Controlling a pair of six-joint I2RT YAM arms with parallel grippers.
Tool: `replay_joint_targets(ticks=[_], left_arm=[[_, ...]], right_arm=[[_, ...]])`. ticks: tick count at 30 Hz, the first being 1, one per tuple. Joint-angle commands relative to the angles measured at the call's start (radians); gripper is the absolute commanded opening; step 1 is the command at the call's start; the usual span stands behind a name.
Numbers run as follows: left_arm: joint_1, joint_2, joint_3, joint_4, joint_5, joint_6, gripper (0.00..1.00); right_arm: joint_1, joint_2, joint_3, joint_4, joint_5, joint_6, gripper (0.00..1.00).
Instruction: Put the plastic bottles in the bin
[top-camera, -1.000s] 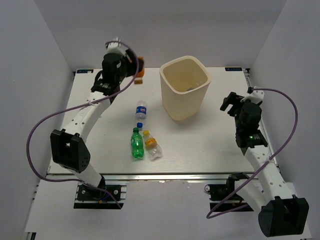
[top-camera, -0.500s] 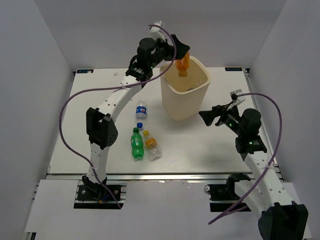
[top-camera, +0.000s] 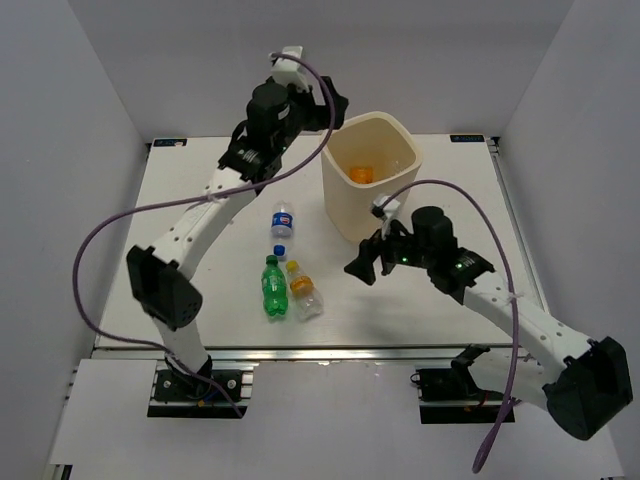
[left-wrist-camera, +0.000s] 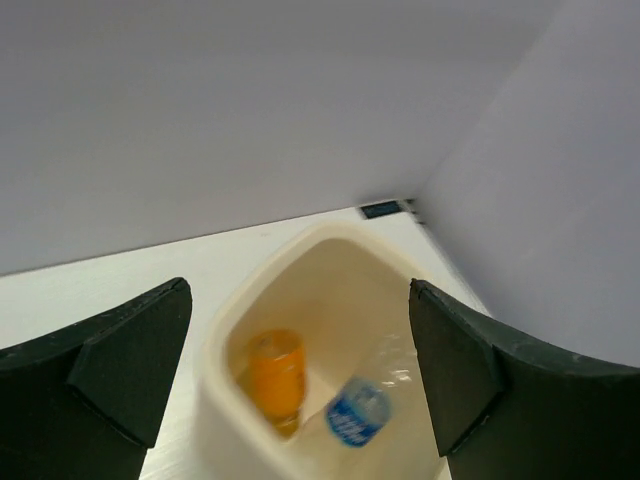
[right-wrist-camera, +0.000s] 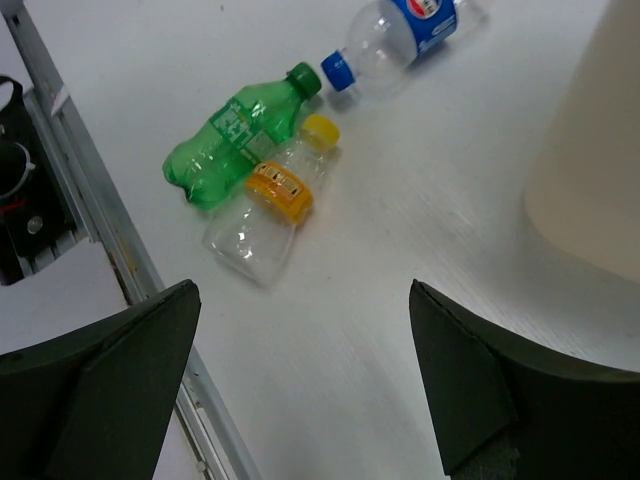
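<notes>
The cream bin (top-camera: 334, 170) stands at the back middle of the table. An orange bottle (top-camera: 362, 174) lies inside it. In the left wrist view the orange bottle (left-wrist-camera: 275, 378) and a blue-labelled clear bottle (left-wrist-camera: 358, 410) rest in the bin (left-wrist-camera: 215, 350). My left gripper (top-camera: 335, 108) hangs open and empty above the bin's left rim. On the table lie a blue-labelled bottle (top-camera: 283, 220), a green bottle (top-camera: 273, 287) and a clear orange-labelled, yellow-capped bottle (top-camera: 305, 295). My right gripper (top-camera: 362, 265) is open, just right of that pair, holding nothing.
In the right wrist view the green bottle (right-wrist-camera: 235, 135) and the orange-labelled one (right-wrist-camera: 270, 205) lie side by side near the table's metal front rail (right-wrist-camera: 110, 230). The bin's wall (right-wrist-camera: 590, 180) stands close on the right.
My left gripper carried the orange bottle from the back left to above the bin and opened; the bottle now lies inside. My right arm swung left toward the bottles mid-table.
</notes>
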Motion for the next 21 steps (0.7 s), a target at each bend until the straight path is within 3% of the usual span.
replay_joint_targets(ticks=[1, 5, 10, 12, 16, 21], left_arm=[[0.008, -0.179, -0.161, -0.019, -0.286, 0.095, 0.98], [0.092, -0.346, -0.513, -0.001, -0.418, 0.045, 0.98], [0.328, -0.455, -0.75, -0.079, -0.392, -0.216, 0.98], [0.361, -0.467, -0.857, -0.087, -0.384, -0.274, 0.98], [0.391, -0.48, -0.937, -0.088, -0.372, -0.296, 0.98], [0.393, -0.5, -0.951, -0.107, -0.407, -0.296, 0.98]], right_arm=[[0.115, 0.094, 0.083, -0.062, 0.092, -0.063, 0.89], [0.271, 0.234, 0.187, -0.095, 0.182, -0.102, 0.89], [0.377, 0.474, 0.337, -0.07, 0.262, -0.042, 0.89], [0.39, 0.556, 0.41, -0.142, 0.334, -0.008, 0.89], [0.406, 0.734, 0.514, -0.208, 0.409, 0.038, 0.89], [0.415, 0.82, 0.493, -0.2, 0.494, 0.147, 0.89]])
